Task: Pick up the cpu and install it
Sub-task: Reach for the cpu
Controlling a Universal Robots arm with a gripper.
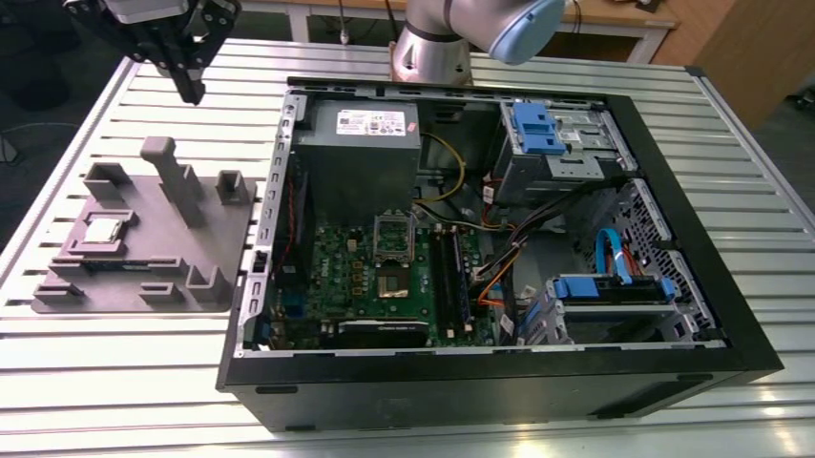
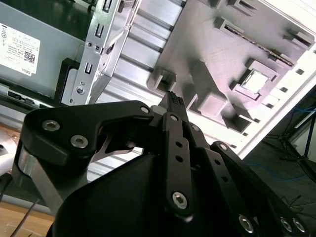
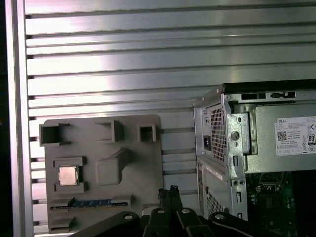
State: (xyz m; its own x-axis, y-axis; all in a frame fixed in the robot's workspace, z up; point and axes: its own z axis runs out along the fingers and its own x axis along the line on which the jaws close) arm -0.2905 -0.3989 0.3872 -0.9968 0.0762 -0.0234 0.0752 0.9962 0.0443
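The cpu (image 1: 102, 231) is a small silvery square lying flat in a recess of the grey fixture tray (image 1: 236, 229), at the exterior view's left. Both wrist views look down on the cpu (image 3: 68, 175) (image 2: 254, 81) in the tray (image 3: 143, 163) (image 2: 217, 54). My gripper (image 1: 194, 93) hangs high above the table beyond the tray's far edge, well apart from the cpu. Its black fingers meet at the tips in both wrist views (image 3: 168, 193) (image 2: 173, 98), shut with nothing between them. The green motherboard (image 1: 369, 277) lies inside the open computer case (image 1: 510, 382).
The case holds a grey power supply (image 1: 363, 143) (image 3: 286, 143), blue drive brackets (image 1: 541, 129) and loose cables. The tray carries upright grey posts (image 1: 172, 176). All of it rests on a slatted aluminium table (image 1: 114, 382). The arm's base (image 1: 427, 57) stands behind the case.
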